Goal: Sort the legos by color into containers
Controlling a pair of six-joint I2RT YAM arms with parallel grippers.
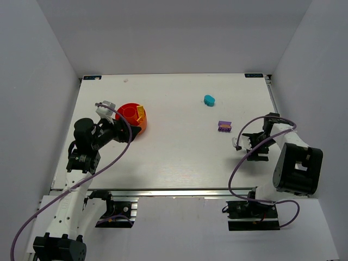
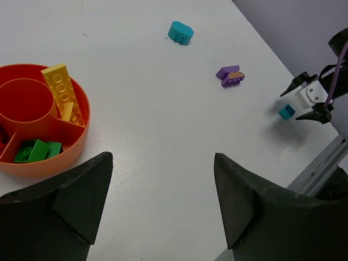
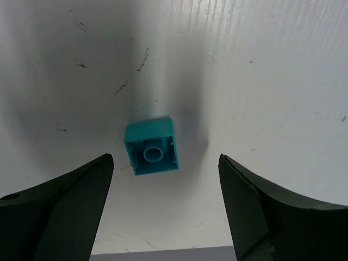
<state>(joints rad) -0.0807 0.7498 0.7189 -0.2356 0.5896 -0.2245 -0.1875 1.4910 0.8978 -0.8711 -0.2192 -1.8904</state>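
A small square cyan plastic brick (image 3: 151, 155) lies hollow side up on the white table (image 3: 261, 65), between the wide-spread fingers of the right gripper (image 3: 164, 160) and touching neither; that gripper grips nothing. The left gripper (image 2: 162, 163), likewise wide and empty, hangs just beside the round orange-red plastic bowl (image 2: 76, 144). Three bricks lie loose: this one, a rounded cyan one (image 2: 180, 32) and a purple one (image 2: 230, 75). Only the left wrist view shows the bowl's green bricks (image 2: 37, 150).

Bowl (image 2: 65, 157) cut off by left edge, left wrist view; dark piece (image 2: 3, 134) in leftmost compartment unidentifiable.
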